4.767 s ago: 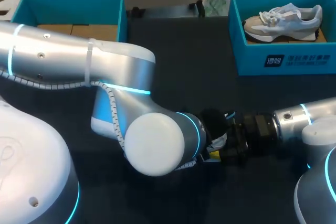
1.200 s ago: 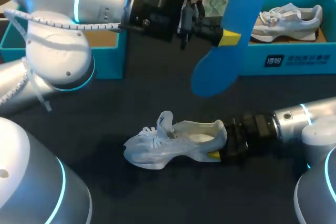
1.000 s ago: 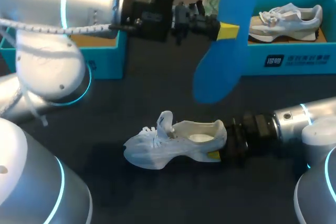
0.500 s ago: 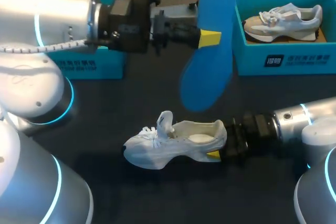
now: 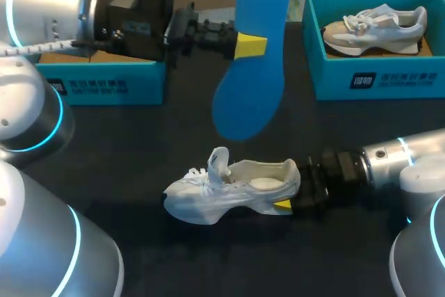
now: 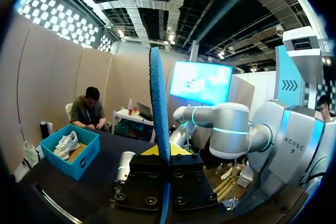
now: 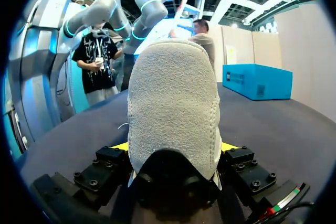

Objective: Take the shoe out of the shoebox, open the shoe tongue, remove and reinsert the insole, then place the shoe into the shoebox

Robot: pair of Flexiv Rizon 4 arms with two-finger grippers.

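White shoe (image 5: 229,189), out of the teal shoebox (image 5: 104,87), stands on the worktop (image 5: 174,130) with its tongue raised and its heel clamped between the jaws of the right arm (image 5: 396,161). Blue insole (image 5: 252,53) is held on edge in the air above the shoe, pinched from both sides by the jaws of the left arm (image 5: 55,5). Unboxing, tongue opening and insole removal appear done; reinsertion and boxing remain.

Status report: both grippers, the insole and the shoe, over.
Left gripper shut on blue insole, held above table. Right gripper shut on white shoe at heel, shoe on table. Nothing between insole and shoe.
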